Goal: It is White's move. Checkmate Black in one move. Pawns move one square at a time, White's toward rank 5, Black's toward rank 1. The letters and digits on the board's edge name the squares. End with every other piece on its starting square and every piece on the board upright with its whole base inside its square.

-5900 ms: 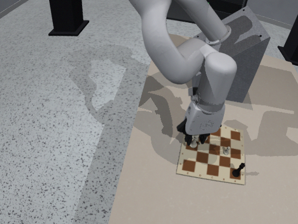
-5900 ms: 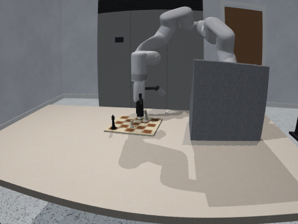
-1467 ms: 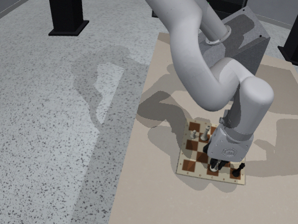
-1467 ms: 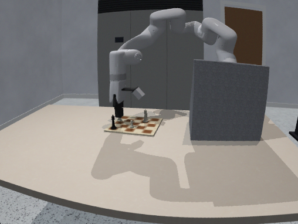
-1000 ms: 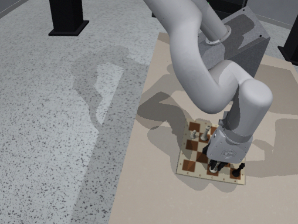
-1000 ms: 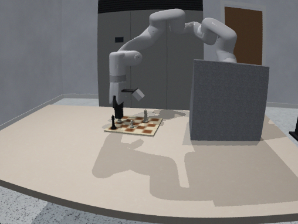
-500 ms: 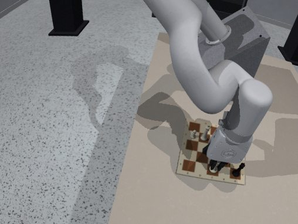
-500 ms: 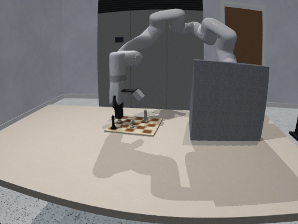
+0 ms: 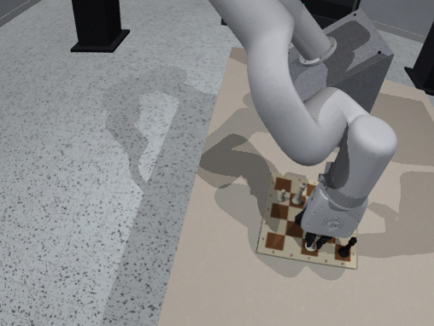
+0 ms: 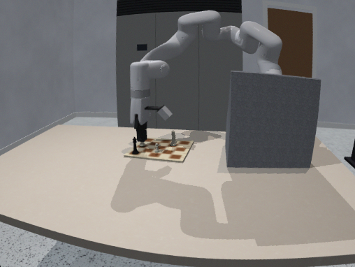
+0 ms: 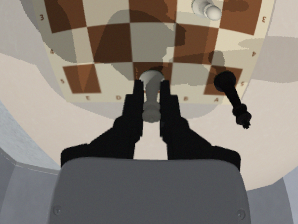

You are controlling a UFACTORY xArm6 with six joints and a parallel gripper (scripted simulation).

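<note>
The small chessboard (image 9: 307, 222) lies on the beige table. My gripper (image 9: 313, 242) points straight down over the middle square of the board's near edge row. It is shut on a white piece (image 11: 152, 84), held low at that square; I cannot tell if its base touches the board. It also shows in the exterior view (image 10: 142, 143). A black king (image 9: 347, 247) (image 11: 232, 92) stands upright on the corner square, two squares to the side. A tall white piece (image 9: 299, 194) and a white pawn (image 9: 281, 195) stand near the far edge.
A tall grey block (image 10: 272, 119) that carries the arm's base stands on the table beside the board. The arm's wrist and forearm (image 9: 342, 200) hang over the board's right half and hide some squares. Black pillars (image 9: 97, 26) stand on the floor.
</note>
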